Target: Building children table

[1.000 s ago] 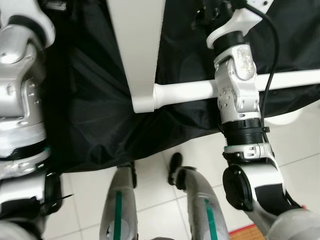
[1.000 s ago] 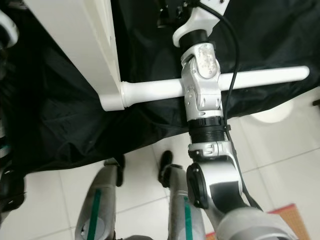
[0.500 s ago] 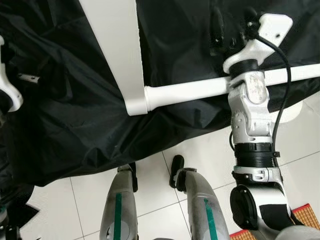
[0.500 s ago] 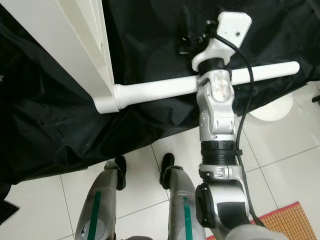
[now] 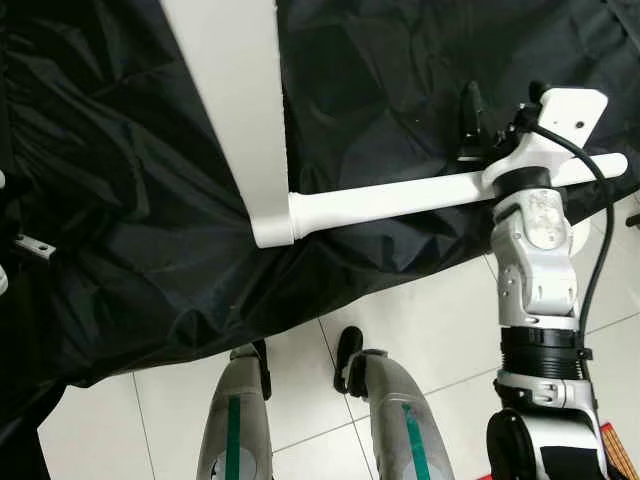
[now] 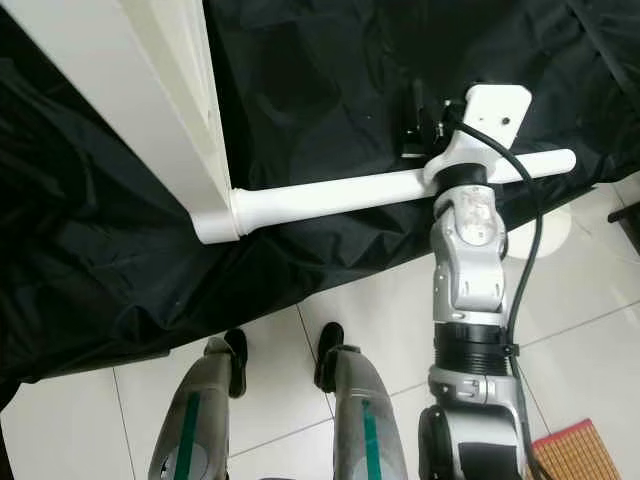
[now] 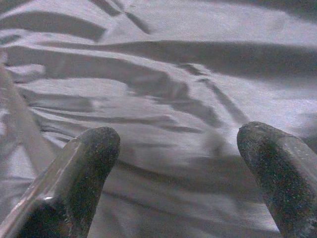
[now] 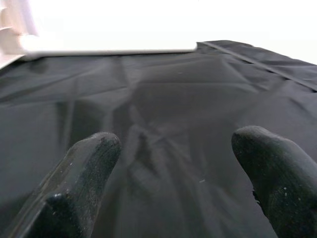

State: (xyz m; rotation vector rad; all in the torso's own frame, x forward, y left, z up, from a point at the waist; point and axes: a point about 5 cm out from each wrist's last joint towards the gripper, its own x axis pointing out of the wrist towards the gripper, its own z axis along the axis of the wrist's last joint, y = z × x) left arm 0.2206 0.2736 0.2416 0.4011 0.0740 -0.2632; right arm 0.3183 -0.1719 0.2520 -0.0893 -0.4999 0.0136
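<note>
Black sheet [image 5: 150, 230], table leg [image 5: 390, 200] beneath right end effector [image 8: 173, 163]

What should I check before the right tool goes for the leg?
1. Leg seated in tabletop corner: looks joined; tightness cannot tell.
2. Right tool open: ok, fingers apart, nothing between.
3. Right tool over leg: not ok, it points past it at the black sheet.
4. Left tool free: ok, open over sheet.
5. Cable clear of leg: cannot tell.
</note>
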